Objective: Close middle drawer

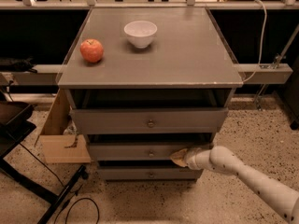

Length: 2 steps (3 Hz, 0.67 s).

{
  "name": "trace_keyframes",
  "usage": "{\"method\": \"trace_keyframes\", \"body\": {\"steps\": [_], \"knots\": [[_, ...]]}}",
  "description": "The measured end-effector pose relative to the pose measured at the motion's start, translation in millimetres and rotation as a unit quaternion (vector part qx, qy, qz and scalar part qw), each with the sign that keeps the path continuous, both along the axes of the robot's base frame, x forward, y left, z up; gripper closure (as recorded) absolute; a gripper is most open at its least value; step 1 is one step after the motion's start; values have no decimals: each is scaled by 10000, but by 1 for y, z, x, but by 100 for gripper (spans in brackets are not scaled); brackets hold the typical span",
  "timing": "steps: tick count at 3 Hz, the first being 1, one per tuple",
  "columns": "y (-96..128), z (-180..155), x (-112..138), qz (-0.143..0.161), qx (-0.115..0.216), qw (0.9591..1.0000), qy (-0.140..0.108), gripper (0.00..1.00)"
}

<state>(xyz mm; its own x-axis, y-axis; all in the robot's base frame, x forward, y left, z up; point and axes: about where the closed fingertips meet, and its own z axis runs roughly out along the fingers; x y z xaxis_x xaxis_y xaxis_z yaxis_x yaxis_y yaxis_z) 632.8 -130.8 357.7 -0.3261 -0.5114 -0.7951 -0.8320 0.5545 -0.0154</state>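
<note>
We found the gripper (pixel 180 157) touching the front of the middle drawer (pixel 126 151), right of its knob (pixel 151 153); that drawer stood partly out of the cabinet (pixel 149 73), under the top drawer (pixel 112 121). The jaws were shut

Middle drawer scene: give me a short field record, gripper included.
middle drawer: partly open, dark gap above its front
gripper: at the right end of the middle drawer's front, touching or nearly touching it
top drawer: also pulled out
cabinet top: apple on the left, white bowl further back
</note>
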Motion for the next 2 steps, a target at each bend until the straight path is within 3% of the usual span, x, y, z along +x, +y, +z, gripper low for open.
{"method": "trace_keyframes", "body": {"steps": [1, 2], "knots": [[3, 4, -11, 150, -36, 9998, 115, 100], [-3, 28, -56, 544, -152, 9970, 523, 100]]}}
